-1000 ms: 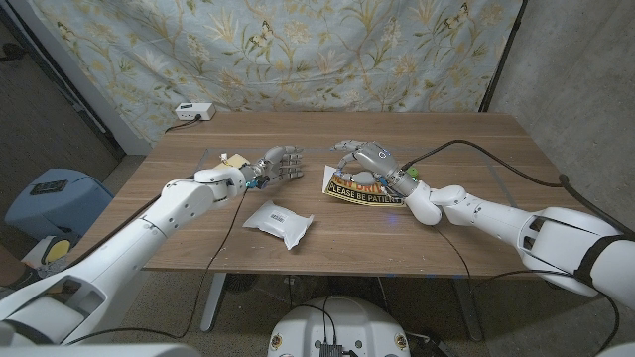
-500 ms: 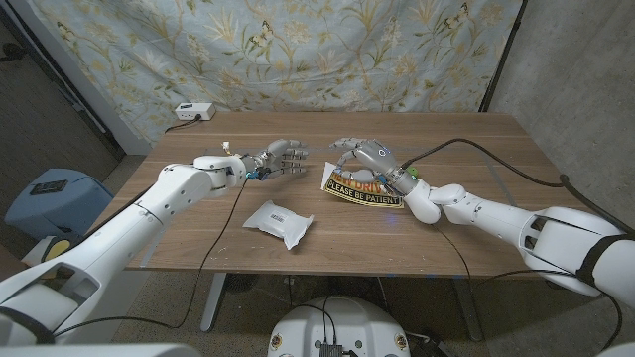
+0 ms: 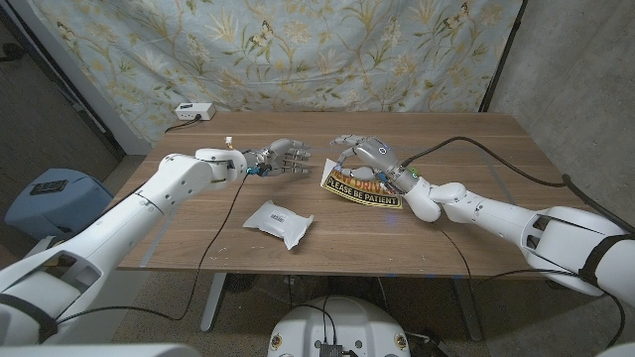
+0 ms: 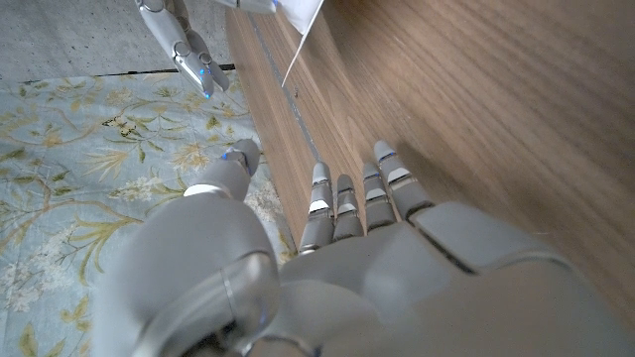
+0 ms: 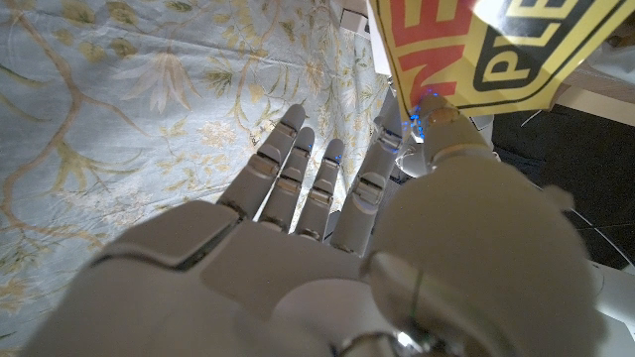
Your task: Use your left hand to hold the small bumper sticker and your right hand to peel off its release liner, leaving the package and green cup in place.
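Approach step: the right hand (image 3: 359, 157) pinches the bumper sticker (image 3: 363, 188) by its edge, tilted off the worktop (image 3: 466, 213), while the empty, spread left hand (image 3: 283, 159) hovers beside it and must next grip the sticker.

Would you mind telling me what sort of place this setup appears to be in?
Probably a makeshift robot-recording room: a floral cloth backdrop hangs behind a wooden table, a bare concrete wall stands beside it, and cables trail across the tabletop.
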Robot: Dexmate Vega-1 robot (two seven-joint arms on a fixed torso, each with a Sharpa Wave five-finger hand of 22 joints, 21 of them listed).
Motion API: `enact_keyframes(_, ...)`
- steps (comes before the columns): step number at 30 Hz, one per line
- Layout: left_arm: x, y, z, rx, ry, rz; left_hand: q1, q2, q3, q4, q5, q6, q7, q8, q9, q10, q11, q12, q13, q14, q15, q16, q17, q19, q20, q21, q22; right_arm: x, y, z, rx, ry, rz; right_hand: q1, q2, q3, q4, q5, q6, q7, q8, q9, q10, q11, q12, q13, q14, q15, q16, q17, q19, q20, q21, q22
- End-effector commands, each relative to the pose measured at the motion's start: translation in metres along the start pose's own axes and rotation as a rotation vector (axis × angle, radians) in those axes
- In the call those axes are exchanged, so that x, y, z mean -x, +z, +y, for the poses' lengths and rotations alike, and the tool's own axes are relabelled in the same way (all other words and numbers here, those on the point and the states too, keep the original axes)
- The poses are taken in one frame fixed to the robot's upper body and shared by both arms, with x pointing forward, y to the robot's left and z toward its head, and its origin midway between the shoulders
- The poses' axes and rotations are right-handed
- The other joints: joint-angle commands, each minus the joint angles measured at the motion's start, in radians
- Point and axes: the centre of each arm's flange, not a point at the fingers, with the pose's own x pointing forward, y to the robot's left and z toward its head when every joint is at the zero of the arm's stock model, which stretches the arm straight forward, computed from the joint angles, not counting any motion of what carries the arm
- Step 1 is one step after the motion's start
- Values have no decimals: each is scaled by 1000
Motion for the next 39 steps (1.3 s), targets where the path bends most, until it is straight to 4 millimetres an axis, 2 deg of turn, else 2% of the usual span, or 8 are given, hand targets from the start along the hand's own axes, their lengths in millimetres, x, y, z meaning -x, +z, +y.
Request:
enact_keyframes(1,-6,0,0,-3,0,53,19,-4,1,-5,9,20,-2,13,5,12,-7,9,7,17,-7,6,3,16,-6,9,5,-3,0,-4,7,-15,-7,8,2,8,-2,1,5,2,6,6,4,2,-3,3,-2,-119,0,3,-6,2,-3,2)
enact_keyframes(12,-10,1,-7,-10,-13,61,39,-16,-8,-3,16,19,-1,11,11,15,-9,11,14,25,-9,3,4,27,-5,13,7,0,2,-8,10,-30,-13,14,4,9,-4,0,5,7,9,7,5,2,-6,3,-2,-120,0,4,-7,1,-3,2)
enact_keyframes(25,-10,8,-19,-45,-33,75,55,-21,-30,7,22,-3,10,-1,19,7,8,9,25,20,6,-4,6,30,7,15,9,-3,11,-8,-4,-41,-39,19,6,7,-5,-3,6,9,13,8,8,0,-8,3,-2,-121,1,7,-7,0,-3,2)
enact_keyframes(39,-12,12,-34,-67,-64,82,57,-26,-55,14,22,-4,16,-4,26,1,19,6,35,15,15,-7,7,32,12,16,11,-3,10,-9,-9,-45,-40,27,8,7,-7,-4,5,10,15,9,10,-1,-10,3,-3,-124,1,8,-9,-2,-3,2)
